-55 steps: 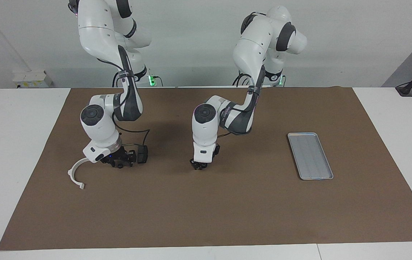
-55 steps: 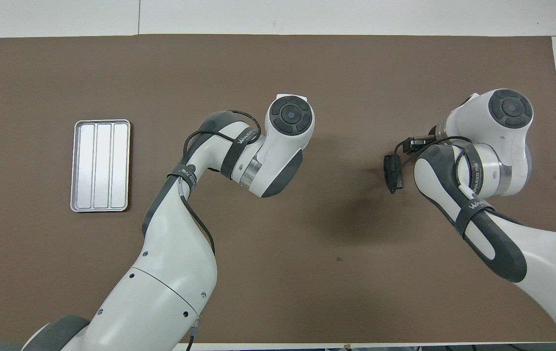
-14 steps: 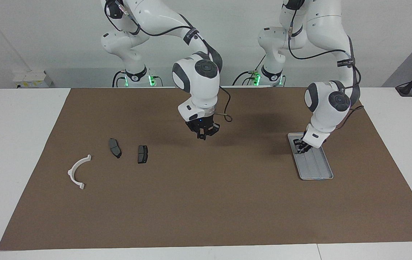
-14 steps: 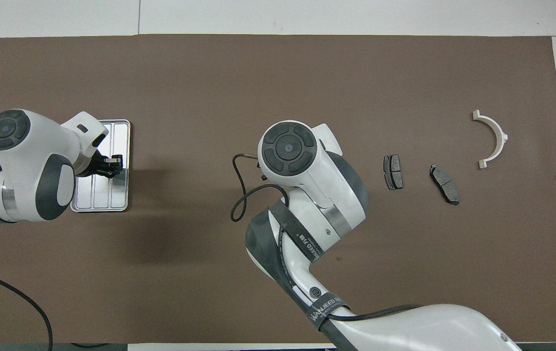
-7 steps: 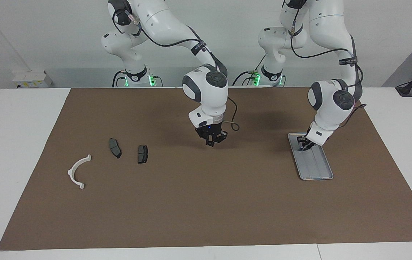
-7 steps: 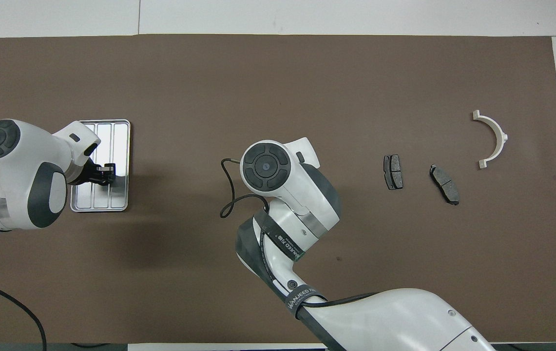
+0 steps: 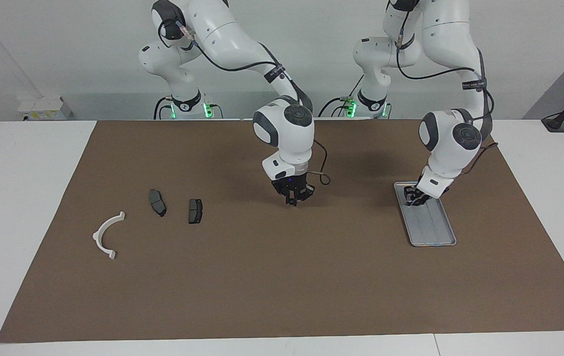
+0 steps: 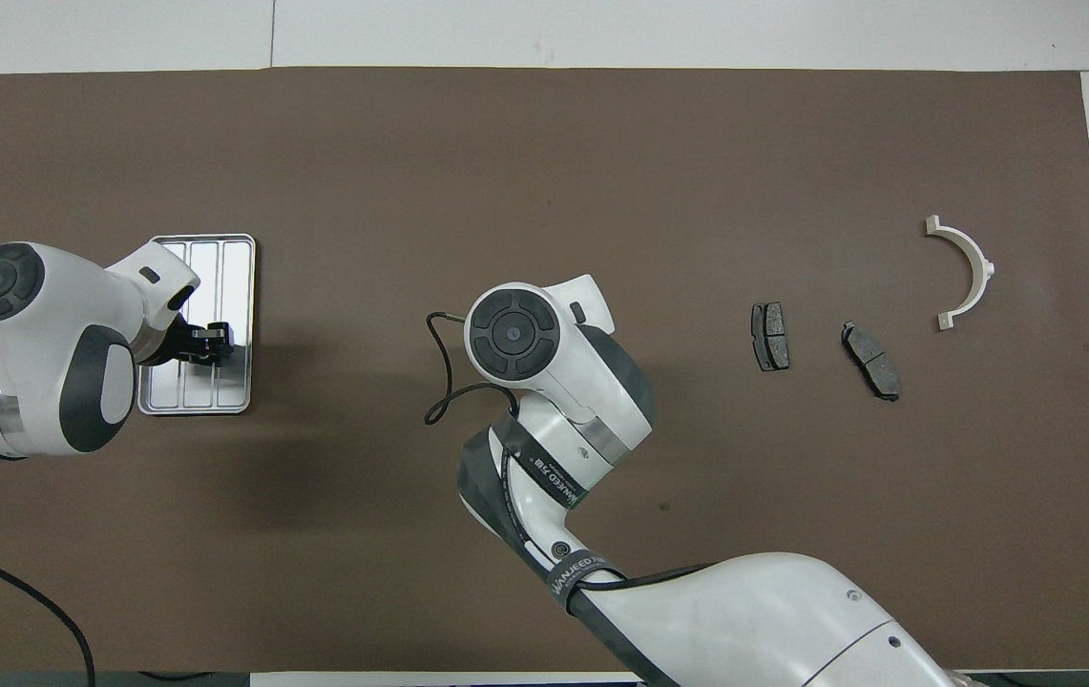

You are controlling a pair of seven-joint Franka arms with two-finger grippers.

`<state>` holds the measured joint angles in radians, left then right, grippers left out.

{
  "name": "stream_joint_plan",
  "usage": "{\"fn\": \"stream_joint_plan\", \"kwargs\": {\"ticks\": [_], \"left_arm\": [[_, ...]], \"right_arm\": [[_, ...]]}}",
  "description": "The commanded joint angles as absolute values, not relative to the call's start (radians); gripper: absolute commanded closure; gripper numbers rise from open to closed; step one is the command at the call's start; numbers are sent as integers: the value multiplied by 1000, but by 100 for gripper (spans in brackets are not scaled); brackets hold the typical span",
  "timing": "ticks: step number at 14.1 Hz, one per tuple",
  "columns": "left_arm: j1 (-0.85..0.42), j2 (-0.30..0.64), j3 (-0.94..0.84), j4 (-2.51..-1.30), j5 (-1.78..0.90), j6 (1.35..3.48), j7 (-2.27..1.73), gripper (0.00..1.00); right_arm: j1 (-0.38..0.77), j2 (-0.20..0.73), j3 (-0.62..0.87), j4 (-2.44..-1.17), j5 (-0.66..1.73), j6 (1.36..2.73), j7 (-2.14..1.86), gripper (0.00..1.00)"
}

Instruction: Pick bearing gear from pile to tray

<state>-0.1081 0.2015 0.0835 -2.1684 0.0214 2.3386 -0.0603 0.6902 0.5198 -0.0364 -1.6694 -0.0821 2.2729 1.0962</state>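
The silver tray (image 7: 434, 231) lies toward the left arm's end of the table and also shows in the overhead view (image 8: 235, 265). My left gripper (image 7: 413, 198) is low over the tray's end nearer to the robots, as the overhead view (image 8: 214, 343) also shows. The pile lies toward the right arm's end: a white arc (image 7: 98, 233) (image 8: 983, 265) and two dark grey pads (image 7: 157, 202) (image 7: 195, 211). No small black round pieces show. My right gripper (image 7: 292, 199) hangs just above the middle of the mat, away from the pile. In the overhead view its own wrist hides it.
A brown mat (image 7: 282, 287) covers most of the white table (image 7: 24, 198). A loose cable loop (image 8: 439, 382) hangs from the right wrist. In the overhead view the two pads (image 8: 770, 336) (image 8: 870, 360) lie side by side, with the arc beside them toward the mat's end.
My right gripper has moved from the pile to the mat's middle. My left gripper has gone from the middle to the tray, then shifted toward the tray's end nearer the robots.
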Motion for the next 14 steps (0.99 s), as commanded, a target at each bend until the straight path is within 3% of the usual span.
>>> {"fn": "stream_joint_plan", "kwargs": {"ticks": [1,5,6,7,8,9,11,14], "left_arm": [[-95,178,77,-2178,26,2358,-48,0],[-115,183,66,-2044,-41,2258,-57,0],[-141,183,66,-2031,-67,2246,-66,0],[-162,181,66,-2031,-83,2247,-92,0],[-187,183,66,-2031,-84,2252,-136,0],[-199,183,66,-2031,-84,2253,-158,0],[-228,183,66,-2028,-84,2252,-178,0],[-303,189,61,-2003,-86,2260,-341,0]], "right_arm": [[687,551,-37,-1654,-109,2322,1129,100],[678,561,-37,-1655,-109,2350,1127,100],[677,561,-37,-1657,-109,2350,1126,95],[673,561,-37,-1658,-107,2350,1126,56],[673,561,-37,-1660,-107,2350,1124,31],[672,561,-37,-1661,-107,2350,1124,18],[667,563,-38,-1661,-107,2350,1120,8],[640,566,-44,-1637,-110,2329,1082,8]]}}
